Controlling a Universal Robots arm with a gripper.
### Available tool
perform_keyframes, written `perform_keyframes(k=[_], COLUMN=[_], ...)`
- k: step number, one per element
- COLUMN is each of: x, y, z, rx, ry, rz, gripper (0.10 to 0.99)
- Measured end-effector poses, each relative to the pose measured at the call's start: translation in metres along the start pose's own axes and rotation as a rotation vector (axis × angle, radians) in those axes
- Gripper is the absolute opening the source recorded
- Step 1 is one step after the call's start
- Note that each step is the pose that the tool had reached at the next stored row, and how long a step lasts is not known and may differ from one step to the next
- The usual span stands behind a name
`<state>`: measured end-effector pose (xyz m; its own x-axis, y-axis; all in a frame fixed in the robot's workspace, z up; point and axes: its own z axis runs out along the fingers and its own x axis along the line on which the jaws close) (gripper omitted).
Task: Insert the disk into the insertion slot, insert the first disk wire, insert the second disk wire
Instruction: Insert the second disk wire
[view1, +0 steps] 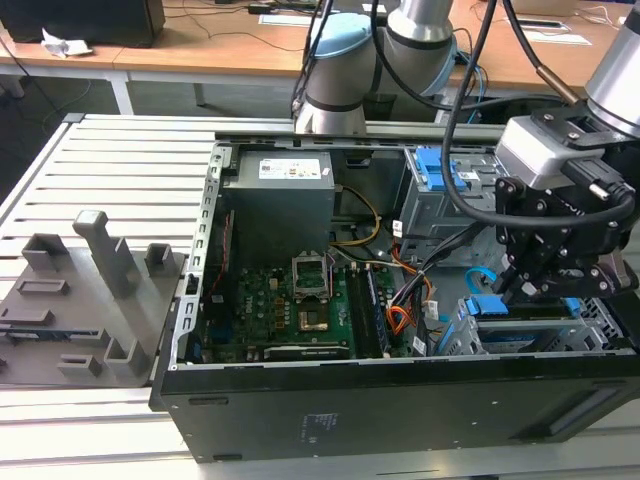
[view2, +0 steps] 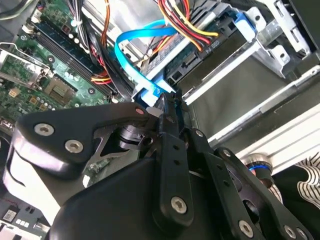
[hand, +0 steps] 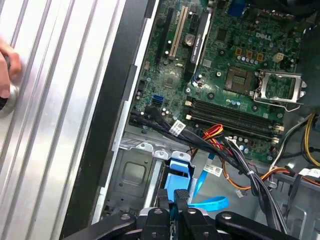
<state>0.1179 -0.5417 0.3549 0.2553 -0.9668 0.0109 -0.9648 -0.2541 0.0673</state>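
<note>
**Q:** What does the exterior view show?
**A:** An open computer case (view1: 400, 400) lies flat on a ribbed aluminium table (view1: 130, 160), so its inside faces up to the arm. The gripper (view1: 528, 288) hangs over the low drive cage (view1: 520, 335) in the near corner, at the exterior view's right. A light blue cable (view1: 485, 272) arcs beside it. A grey plastic fixture (view1: 100, 290) sits at the exterior view's left. Wooden desks (view1: 200, 50) far behind suggest a workshop.

**Q:** And the second wrist view?
**A:** The gripper (view2: 167, 107) is pinched closed on the plug end of the light blue cable (view2: 125, 62), right at the connector edge of what looks like the disk (view2: 197, 67), which sits in the cage. Holding the plug rather than the limp ribbon probably keeps it aimed. The red-orange wire (view2: 187, 25) ends at the same edge; whether it is fully seated cannot be told.

**Q:** The first wrist view?
**A:** The closed gripper (hand: 175, 202) is just above the drive cage (hand: 132, 175), and the cable (hand: 212, 203) trails towards the circuit board (hand: 230, 65). A person's hand (hand: 6, 65) rests on the table, well apart from the case.
</note>
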Motion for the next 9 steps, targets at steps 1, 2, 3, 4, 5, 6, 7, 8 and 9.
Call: perform_keyframes(k=[1, 2, 3, 4, 5, 6, 7, 8, 9], x=[0.0002, 0.0005, 0.0009, 0.0011, 0.0014, 0.0018, 0.0018, 0.0019, 0.0019], y=[-0.0006, -0.0022, -0.0037, -0.0044, -0.0056, -0.0071, -0.0081, -0.0093, -0.0096], z=[0.0006, 0.0016, 0.0026, 0.0028, 0.0028, 0.0027, 0.0028, 0.0028, 0.003], rx=[0.0, 0.0, 0.0, 0.0, 0.0, 0.0, 0.0, 0.0, 0.0], ry=[-0.0012, -0.0039, -0.0067, -0.0075, -0.008, -0.0083, -0.0087, -0.0094, -0.0106], rz=[0.001, 0.003, 0.005, 0.008, 0.013, 0.019, 0.024, 0.032, 0.052], gripper=[0.165, 0.165, 0.165, 0.165, 0.165, 0.165, 0.165, 0.165, 0.165])
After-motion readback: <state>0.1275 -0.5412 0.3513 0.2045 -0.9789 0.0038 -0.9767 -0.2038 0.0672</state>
